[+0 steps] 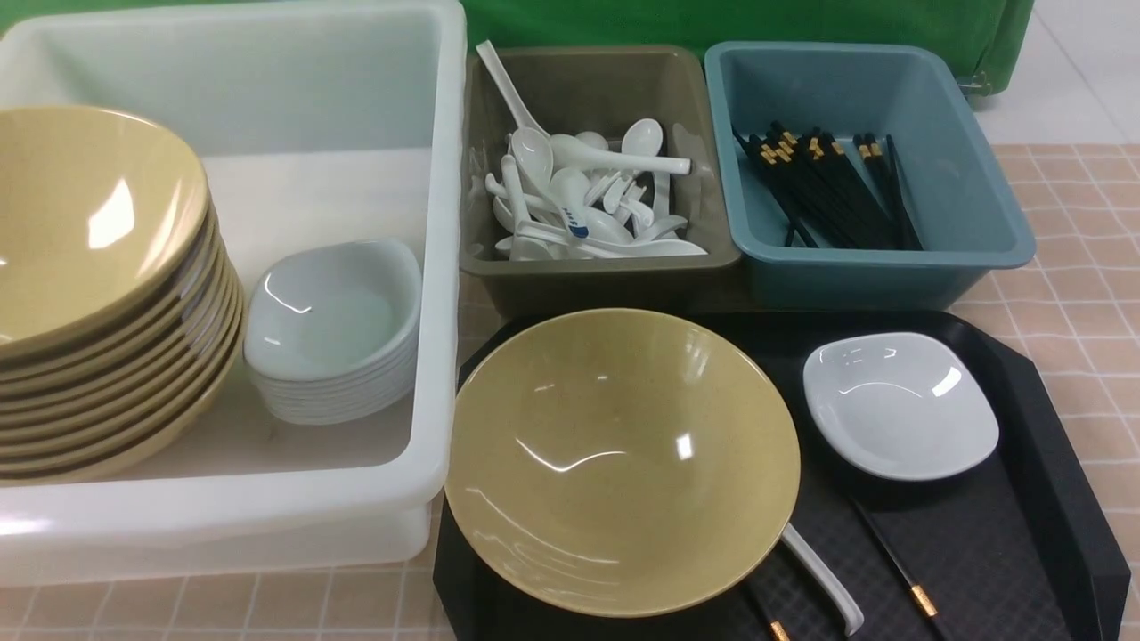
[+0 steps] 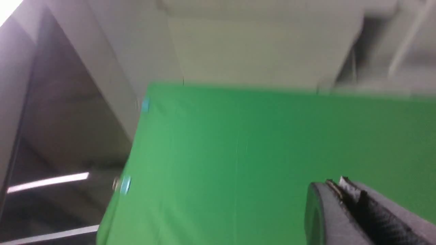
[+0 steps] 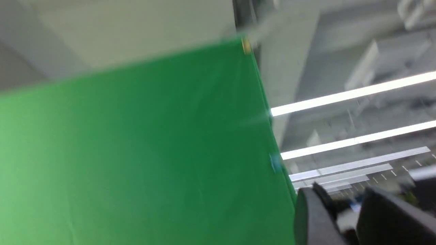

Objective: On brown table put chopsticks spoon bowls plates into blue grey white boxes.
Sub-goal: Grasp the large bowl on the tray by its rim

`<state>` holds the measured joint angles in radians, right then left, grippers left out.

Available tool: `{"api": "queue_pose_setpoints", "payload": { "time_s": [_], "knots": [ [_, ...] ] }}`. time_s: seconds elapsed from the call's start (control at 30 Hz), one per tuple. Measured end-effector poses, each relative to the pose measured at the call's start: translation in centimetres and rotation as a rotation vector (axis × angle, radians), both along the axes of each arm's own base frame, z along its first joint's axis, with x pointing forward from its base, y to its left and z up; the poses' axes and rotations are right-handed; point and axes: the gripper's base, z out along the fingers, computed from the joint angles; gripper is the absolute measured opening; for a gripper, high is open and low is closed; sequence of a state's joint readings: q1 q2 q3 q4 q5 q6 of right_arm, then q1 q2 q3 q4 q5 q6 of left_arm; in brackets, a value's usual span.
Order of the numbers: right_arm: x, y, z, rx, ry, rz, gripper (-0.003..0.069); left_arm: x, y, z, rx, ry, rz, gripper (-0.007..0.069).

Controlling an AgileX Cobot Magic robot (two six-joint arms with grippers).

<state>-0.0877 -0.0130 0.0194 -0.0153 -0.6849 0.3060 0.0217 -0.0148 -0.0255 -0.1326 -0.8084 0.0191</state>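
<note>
Blur smears both wrist views: the left tool [image 2: 337, 183] has its tips pressed together, the right tool [image 3: 342, 194] stands with its tips apart, and beyond both lie only green cloth [image 2: 255, 153] and ceiling lights [image 3: 351, 93]. Both tools are out of the front view. There a loose bowl [image 1: 621, 461] hides the scoop of the spoon [image 1: 824, 579], and the chopsticks [image 1: 895, 561] run off the frame's edge below the plate [image 1: 899, 405] — all on a black tray [image 1: 1024, 534] on the tiled desk [image 1: 1078, 294], right of the white box [image 1: 436, 267] and before the grey box [image 1: 597, 267] and blue box [image 1: 891, 267].
</note>
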Motion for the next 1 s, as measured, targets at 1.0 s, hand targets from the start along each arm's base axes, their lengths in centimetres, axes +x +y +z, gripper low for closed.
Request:
{"api": "queue_pose_setpoints", "payload": {
  "time_s": [1.0],
  "knots": [
    [9.8, 2.8, -2.3, -0.276, 1.487, 0.451, 0.0036, 17.8, -13.7, 9.6, 0.367, 1.66, -1.026, 0.0001]
  ]
}}
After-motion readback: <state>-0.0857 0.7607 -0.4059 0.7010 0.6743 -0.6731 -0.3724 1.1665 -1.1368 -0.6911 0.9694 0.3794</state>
